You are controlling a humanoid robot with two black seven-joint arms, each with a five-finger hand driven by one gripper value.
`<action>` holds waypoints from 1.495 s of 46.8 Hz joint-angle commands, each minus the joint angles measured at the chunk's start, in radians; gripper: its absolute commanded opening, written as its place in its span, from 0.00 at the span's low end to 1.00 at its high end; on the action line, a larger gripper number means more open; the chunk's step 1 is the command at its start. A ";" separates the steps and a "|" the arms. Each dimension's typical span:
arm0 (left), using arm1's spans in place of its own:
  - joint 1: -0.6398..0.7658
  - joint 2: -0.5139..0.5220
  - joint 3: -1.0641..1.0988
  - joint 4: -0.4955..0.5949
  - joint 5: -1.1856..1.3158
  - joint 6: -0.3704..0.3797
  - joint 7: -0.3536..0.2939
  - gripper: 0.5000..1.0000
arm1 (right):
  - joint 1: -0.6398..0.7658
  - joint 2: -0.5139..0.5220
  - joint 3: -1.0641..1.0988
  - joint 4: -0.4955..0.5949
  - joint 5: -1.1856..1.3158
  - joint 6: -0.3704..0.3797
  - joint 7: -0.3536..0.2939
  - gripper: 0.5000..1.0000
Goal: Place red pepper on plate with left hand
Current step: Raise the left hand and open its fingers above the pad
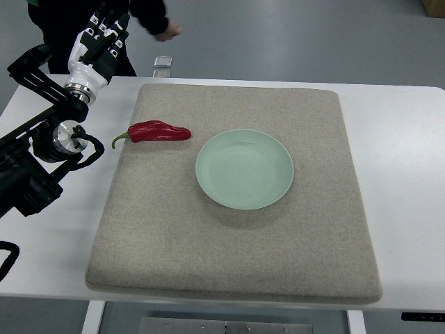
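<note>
Nearest the camera, the front edge of a grey felt mat (229, 271) lies flat on the white counter (396, 174); nothing stands on this near part. Further in, right of the mat's centre, sits a pale green plate (244, 169), upright and empty. Left of the plate, and clearly apart from it, the red pepper (156, 131) lies on its side near the mat's left edge, its green stem pointing left and hanging just over that edge, its tip pointing toward the plate.

The left arm enters from the left edge, its black links over the counter beside the mat. The left hand (99, 43) stands at the far left corner, above and beyond the pepper, well apart from it. Its fingers extend away from the camera, loosely together, and hold nothing. The right arm is not in view.

Beyond the counter a person in dark clothing stands, one hand (167, 30) over the floor. A small clear object (163, 63) rests at the counter's far edge.

Assessment: the task stands at the approach step; no grasp is made. The next move calls for the hand to come down and toward the camera over the pepper, close around its body, then carry it right to the plate.
</note>
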 commanded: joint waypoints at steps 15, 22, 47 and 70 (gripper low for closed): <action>0.000 -0.001 0.001 -0.002 -0.002 -0.002 0.000 1.00 | 0.000 0.000 0.000 0.000 0.000 0.000 0.000 0.86; 0.000 -0.001 0.001 -0.002 -0.002 -0.002 0.000 1.00 | 0.000 0.000 0.000 0.000 0.000 0.000 0.000 0.86; 0.028 -0.001 0.007 0.033 0.005 -0.083 0.000 1.00 | 0.000 0.000 0.000 0.000 0.000 0.000 0.000 0.86; 0.040 -0.003 0.012 0.060 -0.005 -0.157 0.002 1.00 | 0.000 0.000 0.000 0.000 0.000 0.000 0.000 0.86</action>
